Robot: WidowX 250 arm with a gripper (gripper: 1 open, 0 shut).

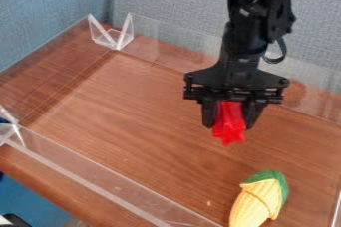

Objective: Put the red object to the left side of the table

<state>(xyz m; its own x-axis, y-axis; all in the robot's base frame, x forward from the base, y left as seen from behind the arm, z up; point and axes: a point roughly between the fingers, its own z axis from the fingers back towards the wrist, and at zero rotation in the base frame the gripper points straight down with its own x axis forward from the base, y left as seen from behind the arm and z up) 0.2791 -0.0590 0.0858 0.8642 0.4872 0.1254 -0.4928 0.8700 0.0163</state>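
The red object (230,125) is a narrow bright red bar, hanging end-down from my black gripper (232,112). The gripper points straight down and is shut on the bar's upper end, which the fingers hide. The bar's lower tip hangs just above the reddish-brown wood-grain table (120,102), over its right half. The left side of the table lies well away from the gripper.
A yellow-green toy corn cob (258,199) lies at the front right, below and right of the gripper. Low clear acrylic walls (94,166) edge the tabletop, with a clear bracket (112,32) at the back left corner. A blue-grey wall stands behind.
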